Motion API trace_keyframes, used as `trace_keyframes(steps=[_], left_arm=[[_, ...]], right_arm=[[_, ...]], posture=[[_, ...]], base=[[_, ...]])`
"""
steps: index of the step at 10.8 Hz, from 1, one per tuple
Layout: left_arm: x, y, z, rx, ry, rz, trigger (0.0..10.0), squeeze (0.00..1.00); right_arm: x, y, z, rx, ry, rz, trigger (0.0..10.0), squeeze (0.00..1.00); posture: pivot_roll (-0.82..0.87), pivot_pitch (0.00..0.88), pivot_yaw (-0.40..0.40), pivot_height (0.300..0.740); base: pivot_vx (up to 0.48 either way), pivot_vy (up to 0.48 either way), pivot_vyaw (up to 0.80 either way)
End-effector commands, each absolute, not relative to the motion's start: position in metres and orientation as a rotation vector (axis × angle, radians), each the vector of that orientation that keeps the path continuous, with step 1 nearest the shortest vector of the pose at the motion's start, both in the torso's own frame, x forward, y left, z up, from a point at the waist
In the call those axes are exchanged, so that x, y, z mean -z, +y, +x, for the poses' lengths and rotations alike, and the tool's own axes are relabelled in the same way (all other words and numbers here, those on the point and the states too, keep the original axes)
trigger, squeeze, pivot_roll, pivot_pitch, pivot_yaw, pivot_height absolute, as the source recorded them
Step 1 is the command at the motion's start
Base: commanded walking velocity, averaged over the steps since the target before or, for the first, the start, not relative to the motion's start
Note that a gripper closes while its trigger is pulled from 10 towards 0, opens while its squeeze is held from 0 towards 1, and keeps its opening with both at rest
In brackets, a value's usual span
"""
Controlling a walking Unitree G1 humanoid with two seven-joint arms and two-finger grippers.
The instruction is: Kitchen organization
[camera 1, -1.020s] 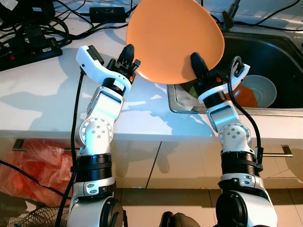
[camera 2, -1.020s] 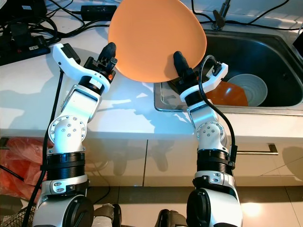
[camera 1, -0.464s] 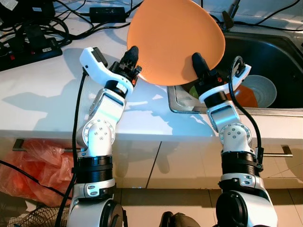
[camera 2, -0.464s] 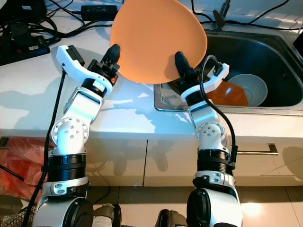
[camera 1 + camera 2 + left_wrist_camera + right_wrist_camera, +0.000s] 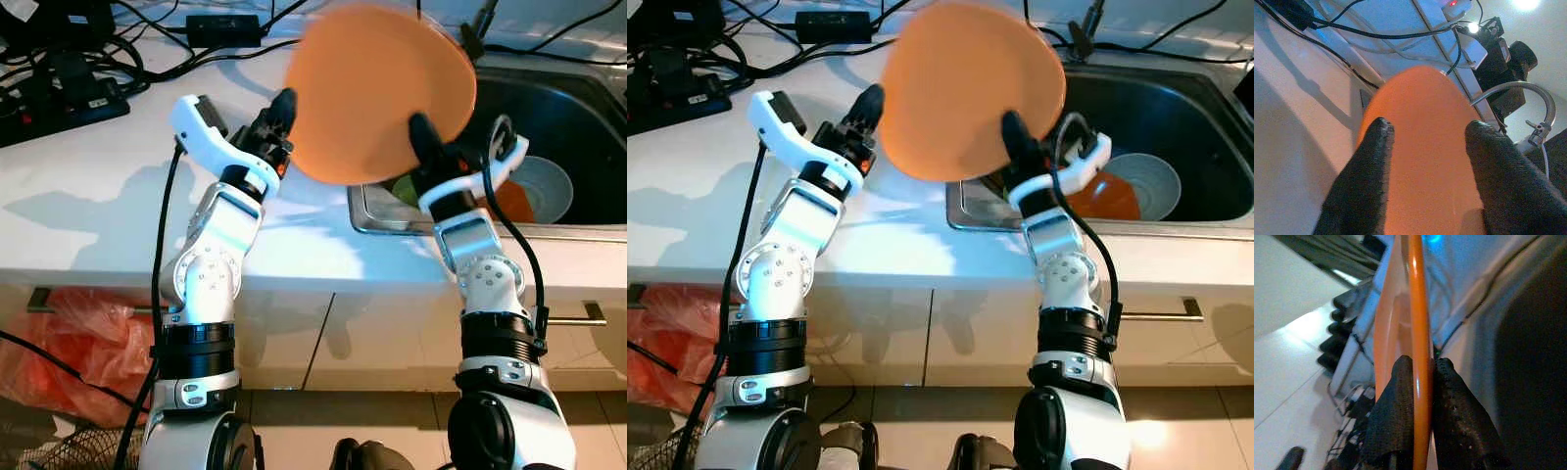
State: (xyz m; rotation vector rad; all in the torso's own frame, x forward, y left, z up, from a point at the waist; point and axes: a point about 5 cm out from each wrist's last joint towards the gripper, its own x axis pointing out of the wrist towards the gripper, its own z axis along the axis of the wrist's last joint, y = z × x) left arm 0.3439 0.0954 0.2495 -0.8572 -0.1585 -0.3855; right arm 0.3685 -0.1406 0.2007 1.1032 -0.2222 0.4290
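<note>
A large orange plate is held up on edge above the counter, at the sink's left rim, blurred by motion. My right gripper is shut on its lower rim, one finger on each face. My left gripper stands open at the plate's left edge, its two black fingers spread in front of the plate's orange face. Whether they touch it I cannot tell.
The steel sink on the right holds a white bowl and an orange dish. Black cables and a power strip lie at the back left of the white counter. A red plastic bag hangs from the drawer handle.
The plate has shifted to the right toward the sink with my right gripper, and now shows motion blur. My left gripper has barely moved, staying at its left edge.
</note>
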Motion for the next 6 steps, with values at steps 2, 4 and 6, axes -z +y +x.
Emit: trace_keyframes(steps=[2, 4, 6], left_arm=[[-0.254, 0.086, 0.342, 0.416, -0.165, -0.844, 10.0, 0.0], [-0.254, 0.087, 0.342, 0.412, -0.165, -0.842, 10.0, 0.0], [-0.253, 0.087, 0.342, 0.408, -0.166, -0.841, 10.0, 0.0]], right_arm=[[-0.214, -0.156, 0.371, -0.383, -0.313, 1.138, 0.0, 0.0], [-0.217, -0.173, 0.374, -0.302, -0.357, 1.174, 0.0, 0.0], [-0.219, -0.195, 0.376, -0.193, -0.403, 1.179, 0.0, 0.0]], posture=[[0.09, 0.15, -0.074, 0.723], [0.09, 0.151, -0.074, 0.723], [0.09, 0.152, -0.074, 0.723]], base=[[0.0, 0.0, 0.0], [0.0, 0.0, 0.0], [0.0, 0.0, 0.0]])
